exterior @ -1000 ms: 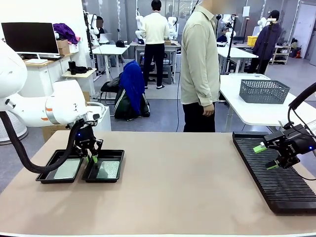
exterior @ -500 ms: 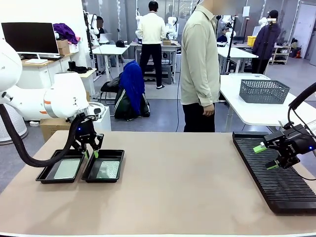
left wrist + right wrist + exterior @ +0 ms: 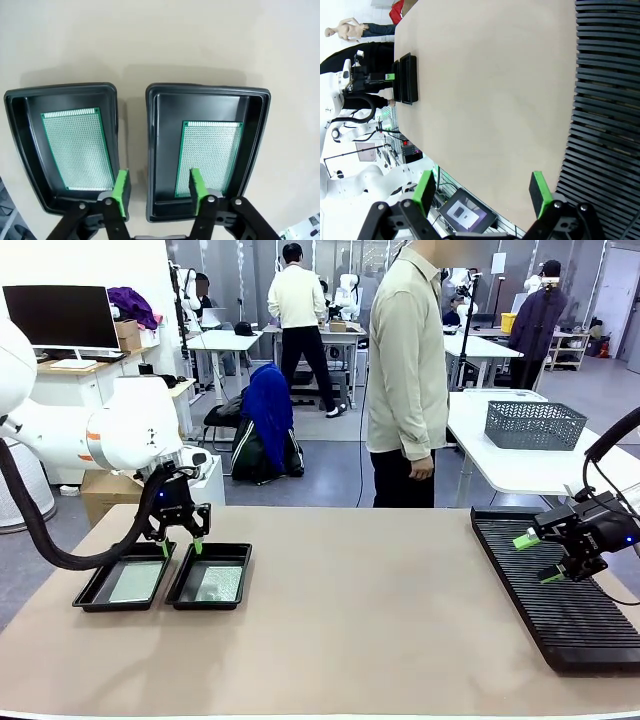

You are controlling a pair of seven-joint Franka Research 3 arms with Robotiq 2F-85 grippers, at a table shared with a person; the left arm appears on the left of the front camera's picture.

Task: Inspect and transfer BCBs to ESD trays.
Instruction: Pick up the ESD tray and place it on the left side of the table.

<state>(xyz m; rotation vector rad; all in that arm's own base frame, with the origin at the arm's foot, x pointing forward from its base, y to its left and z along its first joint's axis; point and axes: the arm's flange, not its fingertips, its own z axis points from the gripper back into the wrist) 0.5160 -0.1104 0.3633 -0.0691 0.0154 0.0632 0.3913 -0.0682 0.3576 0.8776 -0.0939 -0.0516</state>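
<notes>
Currently, I see the left gripper (image 3: 181, 544) hanging above the two black trays (image 3: 152, 100) at the table's (image 3: 350, 610) nine o'clock, jaws spread and holding nothing. Each tray holds one green board (image 3: 210, 152); the second board (image 3: 79, 149) lies in the neighbouring tray. From the left wrist, both trays' near rims are only partly hidden behind the green pads (image 3: 196, 185). The right gripper (image 3: 539, 558) hovers over the ribbed rack (image 3: 560, 605) at three o'clock, jaws spread wide, empty. The rack is cut off at the frame's right edge. A person (image 3: 405, 370) stands at twelve o'clock.
</notes>
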